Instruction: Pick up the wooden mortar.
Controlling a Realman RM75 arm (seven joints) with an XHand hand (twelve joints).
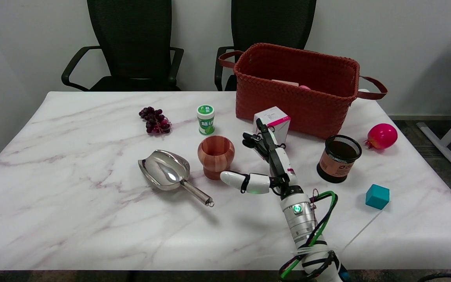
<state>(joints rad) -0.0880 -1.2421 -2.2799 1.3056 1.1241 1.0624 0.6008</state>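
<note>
The wooden mortar [215,156] stands upright near the middle of the marble table [73,219], a round striped-wood cup on a short foot. My right hand [266,166] is just to its right, open, fingers spread upward and thumb stretched left toward the mortar's base. The thumb tip lies close to the foot; I cannot tell whether it touches. Nothing is held in the hand.
A steel scoop [168,173] lies left of the mortar. Behind are a green-white can [206,119], grapes [155,120], a white-pink box [272,122] and a red woven basket [296,88]. At right stand a mesh cup [337,158], a pink pomegranate [381,136] and a teal cube [377,196].
</note>
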